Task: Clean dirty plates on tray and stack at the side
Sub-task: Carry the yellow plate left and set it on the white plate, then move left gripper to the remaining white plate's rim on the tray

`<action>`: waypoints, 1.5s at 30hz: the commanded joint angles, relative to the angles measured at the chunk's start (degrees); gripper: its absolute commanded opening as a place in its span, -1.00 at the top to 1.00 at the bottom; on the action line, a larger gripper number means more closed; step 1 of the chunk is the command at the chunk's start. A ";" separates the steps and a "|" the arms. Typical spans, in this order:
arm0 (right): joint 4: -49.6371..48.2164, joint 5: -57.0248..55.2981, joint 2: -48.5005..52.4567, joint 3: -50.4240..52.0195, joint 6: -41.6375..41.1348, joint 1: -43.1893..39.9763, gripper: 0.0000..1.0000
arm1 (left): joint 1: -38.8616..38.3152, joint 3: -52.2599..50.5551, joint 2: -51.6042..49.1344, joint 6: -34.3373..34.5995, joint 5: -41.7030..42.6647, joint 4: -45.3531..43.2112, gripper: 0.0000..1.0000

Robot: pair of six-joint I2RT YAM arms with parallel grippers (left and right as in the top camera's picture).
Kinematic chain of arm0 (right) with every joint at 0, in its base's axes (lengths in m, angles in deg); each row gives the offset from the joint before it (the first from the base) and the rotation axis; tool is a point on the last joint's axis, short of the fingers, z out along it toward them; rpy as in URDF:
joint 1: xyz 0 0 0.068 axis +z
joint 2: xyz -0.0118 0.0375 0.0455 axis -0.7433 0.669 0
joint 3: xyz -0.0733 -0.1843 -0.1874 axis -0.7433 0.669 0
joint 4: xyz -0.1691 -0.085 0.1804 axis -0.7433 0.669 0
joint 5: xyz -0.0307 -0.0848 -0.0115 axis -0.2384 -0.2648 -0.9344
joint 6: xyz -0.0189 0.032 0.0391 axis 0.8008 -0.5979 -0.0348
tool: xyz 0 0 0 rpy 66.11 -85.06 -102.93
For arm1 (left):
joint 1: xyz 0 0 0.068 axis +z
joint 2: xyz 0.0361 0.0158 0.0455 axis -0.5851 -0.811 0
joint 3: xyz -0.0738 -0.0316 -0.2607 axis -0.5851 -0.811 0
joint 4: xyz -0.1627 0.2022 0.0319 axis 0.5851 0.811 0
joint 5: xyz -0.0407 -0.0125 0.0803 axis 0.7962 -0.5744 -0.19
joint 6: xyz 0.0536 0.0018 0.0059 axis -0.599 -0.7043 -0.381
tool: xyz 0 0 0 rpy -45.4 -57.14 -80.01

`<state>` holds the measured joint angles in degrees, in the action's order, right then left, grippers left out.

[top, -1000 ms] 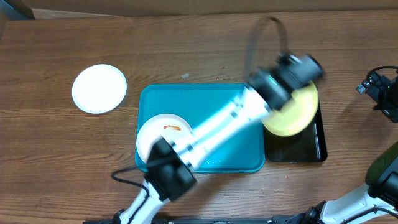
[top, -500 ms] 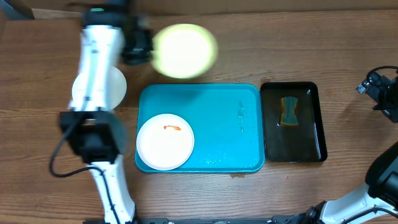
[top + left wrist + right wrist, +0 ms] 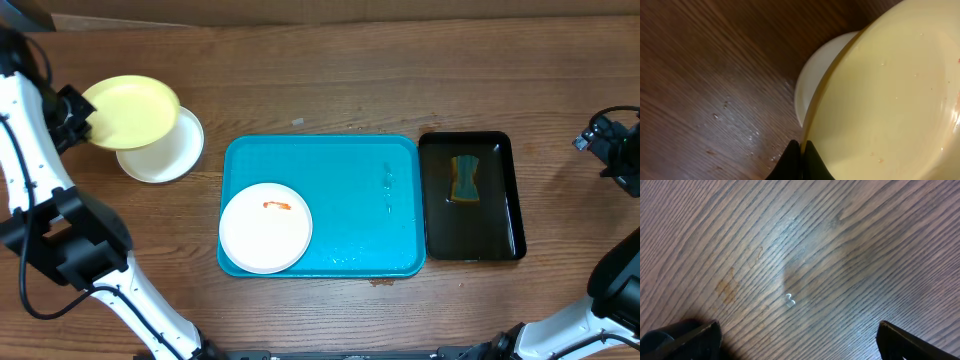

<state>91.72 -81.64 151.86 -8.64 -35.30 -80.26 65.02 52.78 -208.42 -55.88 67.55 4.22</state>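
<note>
The left fingers were pinched tight on the rim of the pale yellow plate, holding it over a white plate on the bare tabletop, left of the turquoise tray. A smeared white plate sat in the tray's near-left corner. The right fingers gaped wide over bare wood.

The yellow plate and turquoise plastic tray look glossy; the wood-grain table matt.

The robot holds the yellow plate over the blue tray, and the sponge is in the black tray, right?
No. The overhead view shows the yellow plate held over the white plate beside the blue tray. The sponge is in the black tray.
</note>
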 commanded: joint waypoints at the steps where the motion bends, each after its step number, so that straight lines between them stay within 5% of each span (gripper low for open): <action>1: -0.24 -0.15 -1.11 -1.03 -0.31 -0.02 -1.00 | -0.24 -2.62 0.02 1.22 -2.19 -0.57 0.92; 14: -0.24 -0.15 -1.11 -1.03 -0.31 -0.02 -1.00 | -1.22 -15.91 0.02 0.98 -3.26 -10.67 0.90; 21: -0.24 -0.15 -1.11 -1.03 -0.31 -0.02 -1.00 | -1.22 -15.85 0.04 -9.73 11.21 -10.60 0.11; 28: -0.24 -0.15 -1.11 -1.03 -0.31 -0.02 -1.00 | -1.81 -15.39 1.70 -16.50 23.78 -2.78 0.34; 45: -0.24 -0.15 -1.11 -1.03 -0.31 -0.02 -1.00 | -21.46 -19.89 22.86 -14.12 16.02 12.70 0.38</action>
<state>91.70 -81.67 151.86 -8.64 -35.36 -80.26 47.58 36.28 -189.10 -71.33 87.20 16.55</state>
